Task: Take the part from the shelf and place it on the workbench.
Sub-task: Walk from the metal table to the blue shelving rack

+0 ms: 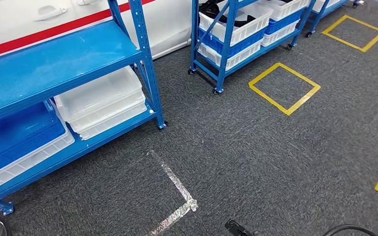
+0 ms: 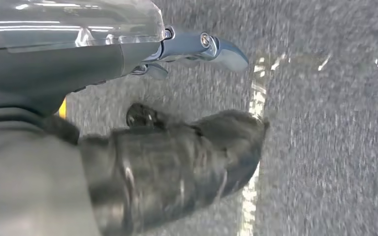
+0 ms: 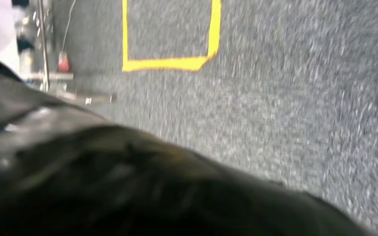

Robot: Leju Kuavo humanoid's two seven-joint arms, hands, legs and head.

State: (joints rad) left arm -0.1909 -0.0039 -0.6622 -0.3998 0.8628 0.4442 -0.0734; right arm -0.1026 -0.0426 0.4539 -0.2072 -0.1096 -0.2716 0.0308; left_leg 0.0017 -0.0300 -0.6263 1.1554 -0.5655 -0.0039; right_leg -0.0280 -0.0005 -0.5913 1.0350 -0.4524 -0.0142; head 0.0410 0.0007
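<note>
We find the left hand [image 2: 187, 54] hanging over the grey carpet [image 1: 275, 157], its silvery fingers [image 2: 211, 46] extended and touching nothing we can make out, while a dark blurred mass hides the right hand, so its state we cannot tell. The blue metal shelf [image 1: 54, 59] stands ahead to the left, bearing clear plastic bins [image 1: 101, 101]; no part is identifiable there.

My left hand [image 2: 197, 49]: open, holding nothing.
Near shelf [image 1: 54, 64]: cut off at the edge.
Bin contents [image 1: 226, 12]: dark, too small to tell.
</note>
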